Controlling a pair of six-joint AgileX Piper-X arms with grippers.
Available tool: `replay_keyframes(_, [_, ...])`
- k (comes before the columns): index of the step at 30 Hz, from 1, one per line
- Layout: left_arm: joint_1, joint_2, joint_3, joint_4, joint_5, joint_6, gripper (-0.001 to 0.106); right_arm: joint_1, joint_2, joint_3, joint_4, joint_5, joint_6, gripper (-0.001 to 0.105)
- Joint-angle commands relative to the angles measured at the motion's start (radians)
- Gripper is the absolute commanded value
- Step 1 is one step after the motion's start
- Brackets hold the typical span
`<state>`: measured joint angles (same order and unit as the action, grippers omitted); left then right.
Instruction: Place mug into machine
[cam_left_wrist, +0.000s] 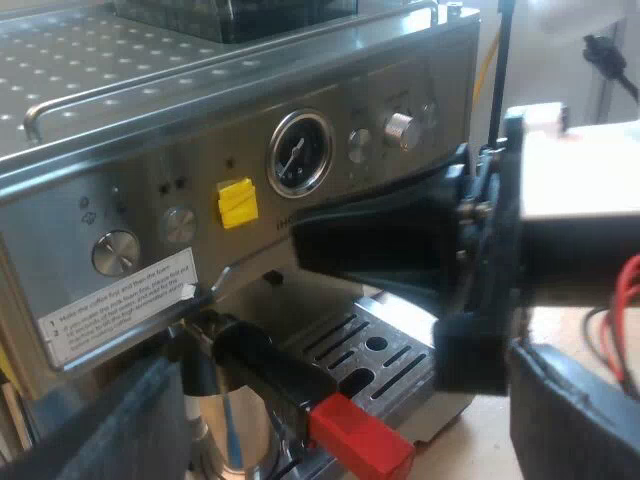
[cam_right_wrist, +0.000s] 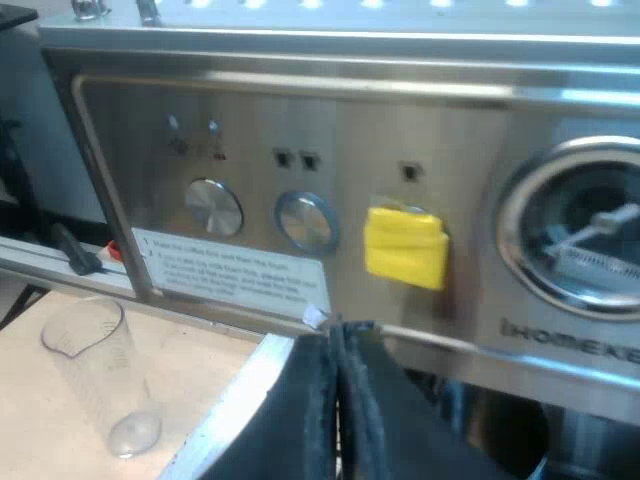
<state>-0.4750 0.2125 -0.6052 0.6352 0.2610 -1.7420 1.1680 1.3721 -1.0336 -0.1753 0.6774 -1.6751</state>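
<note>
Left wrist view: my left gripper (cam_left_wrist: 340, 400) has its jaws wide apart and holds nothing. Its two dark fingers (cam_left_wrist: 100, 430) stand one on each side of the front of the espresso machine (cam_left_wrist: 120, 130). Between the jaws, a bit past the tips, is the shiny metal mug (cam_left_wrist: 235, 435). It sits under the holder (cam_left_wrist: 265, 365), which is locked into the machine, and it touches neither finger. The bottom of the mug is cut off, so I cannot tell what it stands on. The holder's dark handle sticks out toward the jaws, and its red end (cam_left_wrist: 355, 440) is the part closest to them. Beside the red end, also between the jaws, is the drip tray (cam_left_wrist: 385, 350) with its long slots. Higher than the jaws, my right gripper (cam_left_wrist: 305, 240) points at the machine's front, close to a yellow sticker (cam_left_wrist: 237, 202) and under a round dial (cam_left_wrist: 298, 152). In the right wrist view, the right gripper's fingers (cam_right_wrist: 320, 420) are pressed together with only a thin line between them, and they hold nothing. The yellow sticker is just past their tips. Off to one side of these jaws, well apart, a clear measuring glass (cam_right_wrist: 95, 370) stands upright on the pale table (cam_right_wrist: 40, 430) beside the machine.
</note>
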Motion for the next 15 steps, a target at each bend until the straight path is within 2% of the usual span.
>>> replay_keyframes(1, [-0.002,-0.006,-0.005,-0.008,-0.003,-0.004,0.069,0.001,0.025,-0.038,-0.008,0.024,-0.006,0.000])
replay_keyframes(5, [-0.002,-0.006,-0.005,-0.008,-0.003,-0.004,0.069,-0.002,0.070,-0.079,-0.014,0.061,-0.015,0.000])
replay_keyframes(9, [-0.002,-0.006,-0.005,-0.008,-0.003,-0.004,0.069,-0.002,0.106,-0.105,-0.061,0.112,-0.111,0.000])
replay_keyframes(15, [-0.002,-0.006,-0.005,-0.008,-0.003,-0.004,0.069,-0.018,0.112,-0.110,-0.058,0.158,-0.110,0.000])
